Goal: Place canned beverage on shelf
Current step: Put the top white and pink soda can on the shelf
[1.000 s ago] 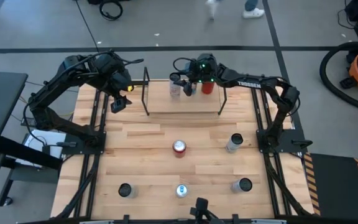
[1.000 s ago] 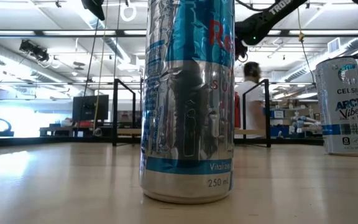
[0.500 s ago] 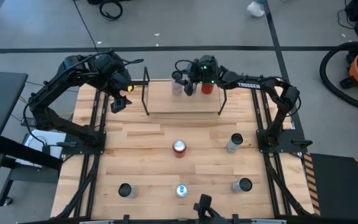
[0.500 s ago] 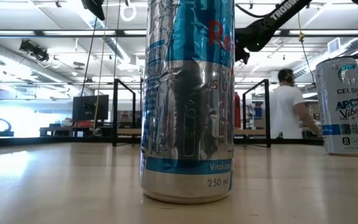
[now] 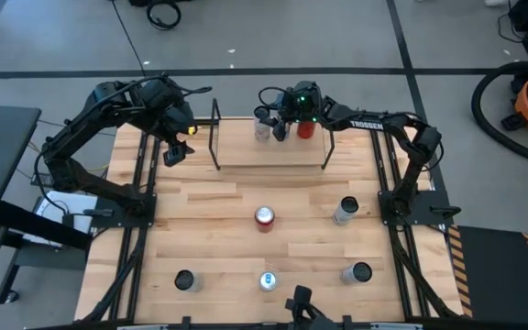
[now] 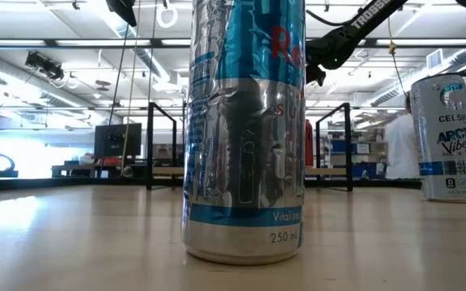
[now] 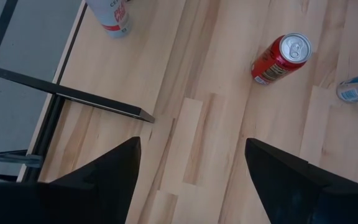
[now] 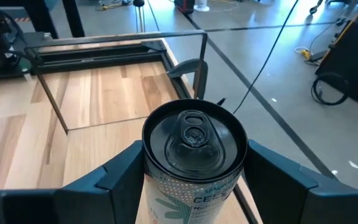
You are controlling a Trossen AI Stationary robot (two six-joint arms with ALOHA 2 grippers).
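The butcher-block bench (image 5: 246,238) is seen whole only in the high view, with the shelf (image 5: 269,142) at its far edge: a pale board between two black wire frames. On the board a red can (image 5: 306,128) stands near the right frame, and a pale Celsius can (image 5: 263,129) stands upright just beside it, toward the middle. The right gripper (image 5: 271,125) is placed around this Celsius can; in the right wrist view the can's dark lid (image 8: 194,138) is seen between the two fingers (image 8: 120,171), which are closed on its sides. The left gripper (image 5: 178,147) hangs over the bench's left edge, outside the shelf's left frame; its fingers (image 7: 114,165) are spread, with nothing between them.

Loose cans are scattered on the near half of the bench: a silver-topped red can (image 5: 264,216) in the middle, three dark-topped cans and a blue-and-silver one (image 5: 268,280). In the low view that blue-and-silver can (image 6: 245,129) fills the middle, its top cut off, so most of the shelf is hidden behind it. A person beyond the bench is partly hidden by a Celsius can (image 6: 451,137).
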